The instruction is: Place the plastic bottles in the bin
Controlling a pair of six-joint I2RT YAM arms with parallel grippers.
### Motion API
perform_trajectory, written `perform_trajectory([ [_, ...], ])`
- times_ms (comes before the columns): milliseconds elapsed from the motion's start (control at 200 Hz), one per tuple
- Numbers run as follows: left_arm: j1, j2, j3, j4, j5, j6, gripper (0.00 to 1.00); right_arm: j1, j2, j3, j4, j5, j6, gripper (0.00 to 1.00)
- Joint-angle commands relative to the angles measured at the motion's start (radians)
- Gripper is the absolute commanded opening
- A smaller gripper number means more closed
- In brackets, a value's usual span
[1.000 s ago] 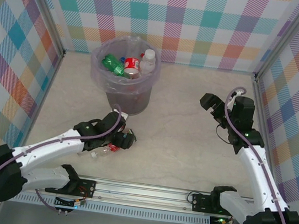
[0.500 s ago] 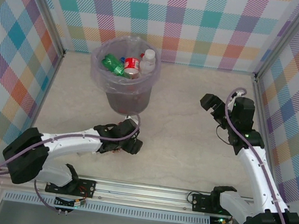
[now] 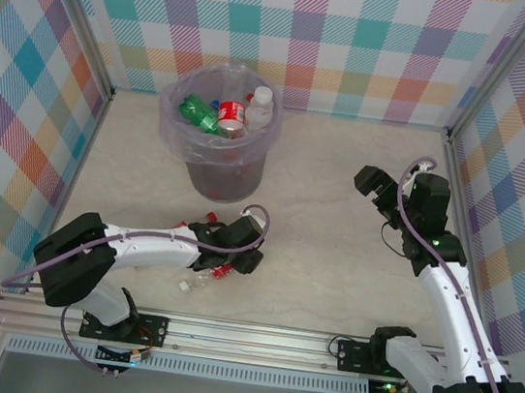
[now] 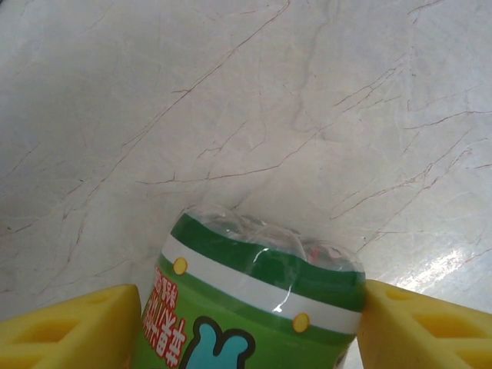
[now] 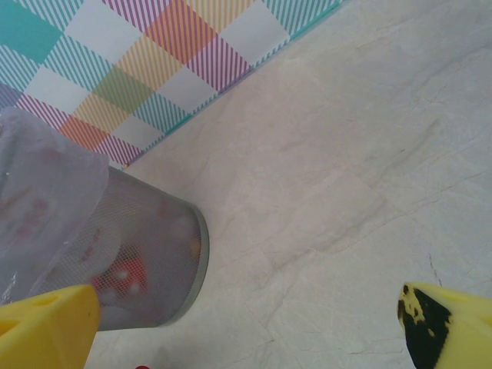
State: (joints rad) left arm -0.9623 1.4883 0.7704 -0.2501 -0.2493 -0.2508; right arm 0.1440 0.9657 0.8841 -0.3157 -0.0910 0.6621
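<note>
In the left wrist view a clear plastic bottle [image 4: 261, 269] with a green and white label fills the gap between my yellow fingers, which are still closing on it just above the table. From above, the left gripper [image 3: 246, 254] is low in front of the bin [image 3: 247, 170], which holds a green bottle [image 3: 199, 112] and red-labelled bottles [image 3: 231, 114]. Another clear bottle [image 3: 208, 274] with a red label and white cap lies just nearer than the gripper. My right gripper [image 3: 374, 185] hangs open and empty at the right, and its wrist view shows the gripper [image 5: 246, 334] facing the bin [image 5: 146, 261].
Checked walls close the table on three sides. A metal rail [image 3: 253, 332] runs along the near edge between the arm bases. Small red scraps [image 3: 211, 217] lie by the left forearm. Bare marble-patterned tabletop [image 3: 323, 254] lies between the two arms.
My left arm has stretched to the right and its gripper has come down and is closing on the green-labelled bottle. The red-labelled bottle now lies uncovered. The right arm has barely moved.
</note>
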Motion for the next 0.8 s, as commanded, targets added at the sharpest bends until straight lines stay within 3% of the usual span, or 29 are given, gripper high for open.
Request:
perform_trajectory([
  [0,-0.012,-0.007,0.025,-0.005,-0.017,-0.005,0.67,-0.003,0.002,-0.008,0.004,-0.006,-0.006,0.99],
  [150,-0.012,-0.032,0.070,-0.066,-0.018,0.011,0.62,-0.003,0.001,-0.007,0.004,-0.003,-0.008,0.99],
  [630,-0.012,-0.196,0.291,-0.216,0.003,0.043,0.61,-0.003,0.006,-0.002,0.000,0.002,-0.015,0.99],
  [795,-0.012,-0.257,0.465,-0.238,-0.114,0.083,0.61,-0.003,-0.002,-0.002,-0.002,0.003,-0.018,0.99],
])
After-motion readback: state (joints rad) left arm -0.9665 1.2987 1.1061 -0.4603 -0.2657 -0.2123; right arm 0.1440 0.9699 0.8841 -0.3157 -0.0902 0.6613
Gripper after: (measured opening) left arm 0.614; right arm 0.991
